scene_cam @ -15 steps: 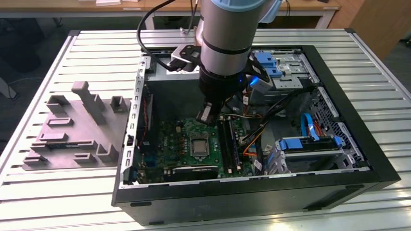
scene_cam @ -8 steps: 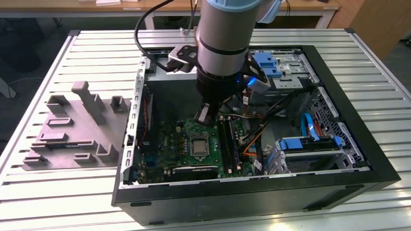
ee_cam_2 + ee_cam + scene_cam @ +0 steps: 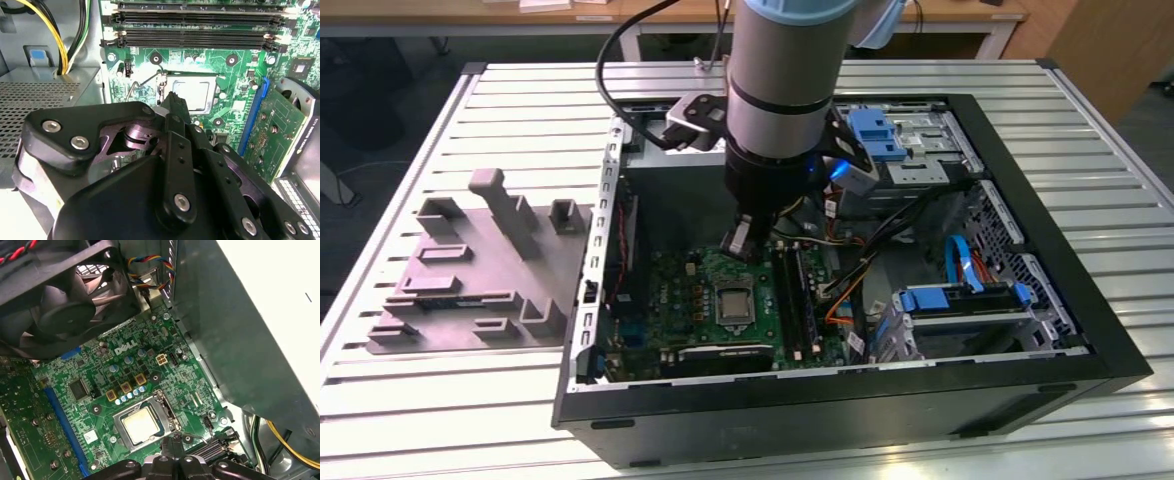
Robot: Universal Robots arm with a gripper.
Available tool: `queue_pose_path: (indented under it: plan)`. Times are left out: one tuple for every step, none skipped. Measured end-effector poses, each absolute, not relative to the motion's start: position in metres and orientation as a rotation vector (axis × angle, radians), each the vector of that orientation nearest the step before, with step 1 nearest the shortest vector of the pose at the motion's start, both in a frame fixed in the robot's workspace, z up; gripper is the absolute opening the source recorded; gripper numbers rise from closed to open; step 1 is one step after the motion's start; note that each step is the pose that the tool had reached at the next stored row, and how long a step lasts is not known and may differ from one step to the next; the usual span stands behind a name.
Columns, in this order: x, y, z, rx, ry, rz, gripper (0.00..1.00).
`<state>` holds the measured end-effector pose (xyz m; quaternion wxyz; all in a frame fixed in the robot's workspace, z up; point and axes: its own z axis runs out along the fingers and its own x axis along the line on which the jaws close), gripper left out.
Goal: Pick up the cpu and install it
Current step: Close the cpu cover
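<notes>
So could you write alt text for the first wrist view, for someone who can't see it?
A pale square cpu sits in its socket on a green motherboard, with the gripper just beside the socket. A black fan hangs above the board.

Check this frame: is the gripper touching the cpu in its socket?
Apart. In the first wrist view, the gripper fingertips end beside the socket frame, with the metal of the frame between them and the cpu.
</notes>
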<state>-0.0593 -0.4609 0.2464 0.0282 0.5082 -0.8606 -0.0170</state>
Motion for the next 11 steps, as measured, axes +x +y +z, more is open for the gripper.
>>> queue_pose_path:
  plan:
    - [-0.0594,-0.4609,0.2464,1.569,-2.656,-0.052,0.11]
    - [-0.0595,-0.4609,0.2464,1.569,-2.656,-0.052,0.11]
    - [-0.0596,-0.4609,0.2464,1.569,-2.656,-0.052,0.11]
    - [-0.0597,-0.4609,0.2464,1.569,-2.656,-0.052,0.11]
    - [-0.0597,-0.4609,0.2464,1.569,-2.656,-0.052,0.11]
    - [-0.0602,-0.4609,0.2464,1.568,-2.656,-0.052,0.11]
    - [-0.061,-0.4609,0.2464,1.568,-2.656,-0.052,0.11]
    - [-0.0616,-0.4609,0.2464,1.569,-2.656,-0.052,0.11]
    - [-0.0626,-0.461,0.2464,1.569,-2.656,-0.052,0.11]
    - [-0.0641,-0.4612,0.2464,1.569,-2.656,-0.052,0.11]
    - [-0.0659,-0.4614,0.2464,1.569,-2.656,-0.052,0.11]
